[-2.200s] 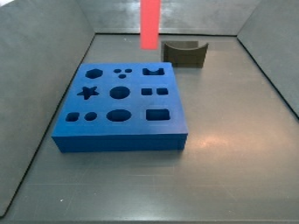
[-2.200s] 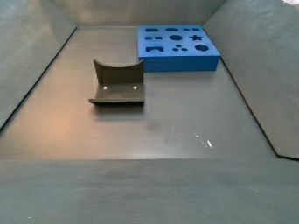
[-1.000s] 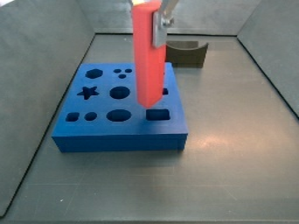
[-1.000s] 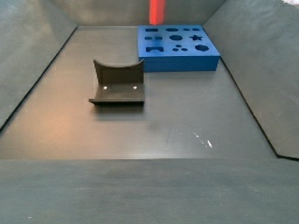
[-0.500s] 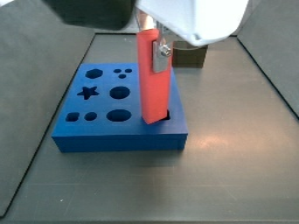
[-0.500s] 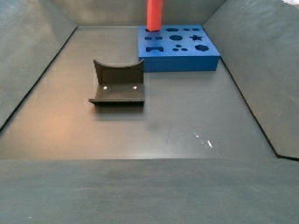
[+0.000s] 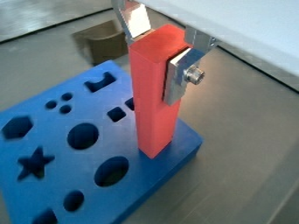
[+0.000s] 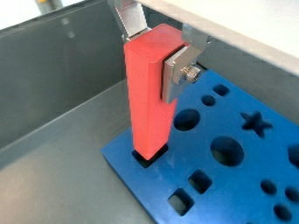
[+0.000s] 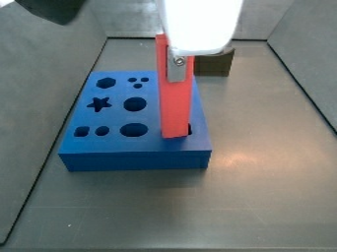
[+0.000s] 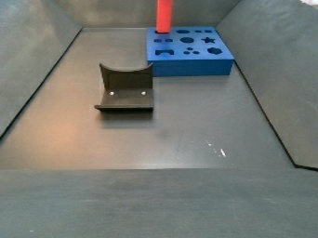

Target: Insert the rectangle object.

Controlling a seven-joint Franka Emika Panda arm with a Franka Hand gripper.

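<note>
The rectangle object (image 7: 156, 105) is a long red-pink bar held upright. My gripper (image 7: 163, 44) is shut on its upper end, one silver finger (image 7: 181, 74) flat on each side. It shows the same way in both wrist views (image 8: 152, 96). The bar's lower end is just over the rectangular hole at a corner of the big blue block (image 7: 70, 149) (image 8: 222, 166). In a side view the bar (image 9: 175, 94) rises from the blue block (image 9: 132, 123) under my gripper (image 9: 178, 59). In a side view only the bar's lower part (image 10: 163, 16) shows above the block (image 10: 191, 49).
A dark olive-grey curved block (image 10: 125, 88) lies on the grey floor, apart from the blue block; it also shows behind my arm (image 9: 218, 64) and in a wrist view (image 7: 100, 39). Grey walls enclose the floor on all sides.
The bar came down from above the bin to the blue block's corner hole. In the last half second it stayed at about the same height and my arm covers less of the side view.
</note>
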